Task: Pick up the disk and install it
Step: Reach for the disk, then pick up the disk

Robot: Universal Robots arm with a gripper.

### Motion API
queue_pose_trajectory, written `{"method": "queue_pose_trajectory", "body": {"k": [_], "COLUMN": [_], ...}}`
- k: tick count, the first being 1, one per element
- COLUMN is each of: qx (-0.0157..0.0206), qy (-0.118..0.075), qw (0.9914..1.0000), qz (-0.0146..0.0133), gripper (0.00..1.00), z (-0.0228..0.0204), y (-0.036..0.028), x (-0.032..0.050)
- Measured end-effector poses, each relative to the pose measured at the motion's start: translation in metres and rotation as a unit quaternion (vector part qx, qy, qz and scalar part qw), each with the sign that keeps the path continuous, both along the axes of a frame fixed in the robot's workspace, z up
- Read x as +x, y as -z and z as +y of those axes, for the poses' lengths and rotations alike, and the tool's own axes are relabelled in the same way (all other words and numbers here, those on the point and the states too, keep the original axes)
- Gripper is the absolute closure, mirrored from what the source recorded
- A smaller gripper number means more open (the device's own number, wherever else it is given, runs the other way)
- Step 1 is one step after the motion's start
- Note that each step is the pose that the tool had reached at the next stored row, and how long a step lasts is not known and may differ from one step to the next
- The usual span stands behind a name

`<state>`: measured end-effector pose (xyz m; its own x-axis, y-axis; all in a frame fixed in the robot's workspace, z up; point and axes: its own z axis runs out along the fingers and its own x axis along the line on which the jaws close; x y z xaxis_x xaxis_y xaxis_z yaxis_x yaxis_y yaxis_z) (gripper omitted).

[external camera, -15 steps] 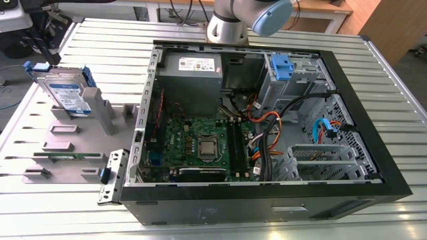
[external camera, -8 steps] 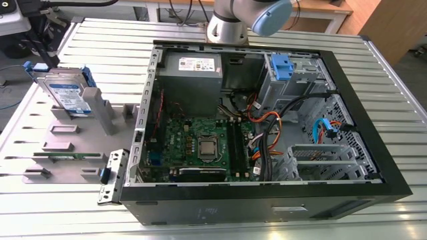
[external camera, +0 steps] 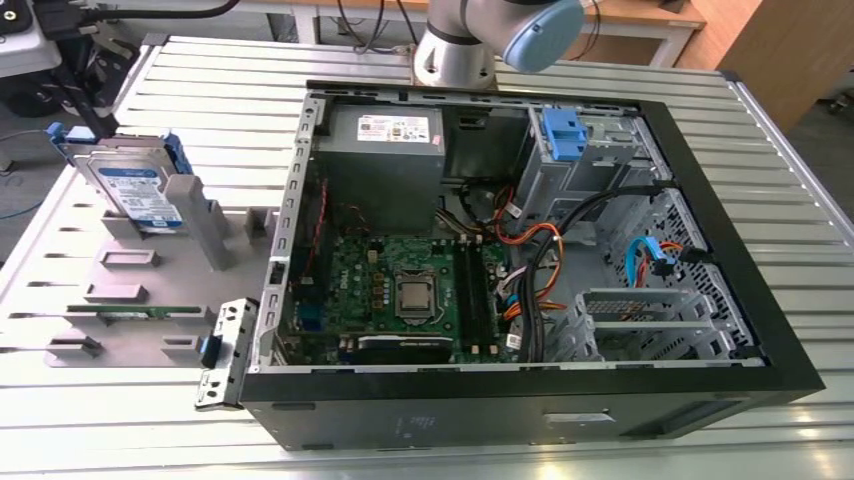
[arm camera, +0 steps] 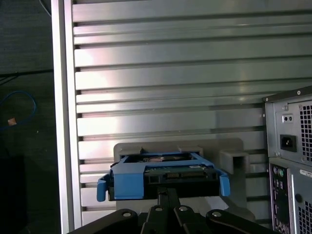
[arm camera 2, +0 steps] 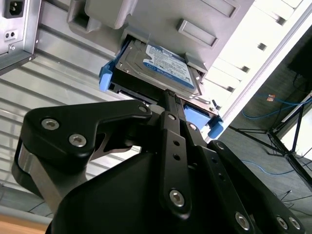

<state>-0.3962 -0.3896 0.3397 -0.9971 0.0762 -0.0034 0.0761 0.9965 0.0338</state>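
Disk (external camera: 134, 185) stands on edge in a slot of a grey holder (external camera: 127, 260) at the upper left of the exterior view, label side showing and blue rails along its sides. The holder sits on the slatted metal bench (external camera: 200, 80), just beside the open computer case (external camera: 721, 230). A thin green circuit strip (external camera: 140, 312) lies lower on the same holder.

The case lies on its side with the cover off. Inside it, a green motherboard (external camera: 400, 290) fills the lower left part. A grey power supply box (external camera: 380, 150) sits above the board, and a blue-fronted drive carrier (external camera: 567, 135) is in the bay at the upper right. Orange, black and blue cables (external camera: 534, 250) run between them, and a bare metal drive cage (external camera: 641, 320) sits at the lower right.

In both wrist views the hand (arm camera 2: 169, 95) (arm camera: 166, 192) points at the disk (arm camera 2: 161, 66) (arm camera: 163, 175) in its holder (arm camera 2: 146, 19) (arm camera: 229, 146). Its two fingers are drawn together, and their tips line up with the edge of the disk between the blue rails. Whether the tips touch that edge cannot be told. The ribbed bench (arm camera: 170, 63) shows behind the holder.
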Motion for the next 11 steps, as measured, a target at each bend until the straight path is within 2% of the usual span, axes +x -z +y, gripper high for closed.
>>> {"method": "queue_pose_trajectory", "body": {"k": [11], "qx": [-0.0001], "qy": [0.000], "qw": [1.00000], "qz": [0.0000], "gripper": [0.89], "z": [0.0000], "y": [0.0004], "x": [-0.0001]}}
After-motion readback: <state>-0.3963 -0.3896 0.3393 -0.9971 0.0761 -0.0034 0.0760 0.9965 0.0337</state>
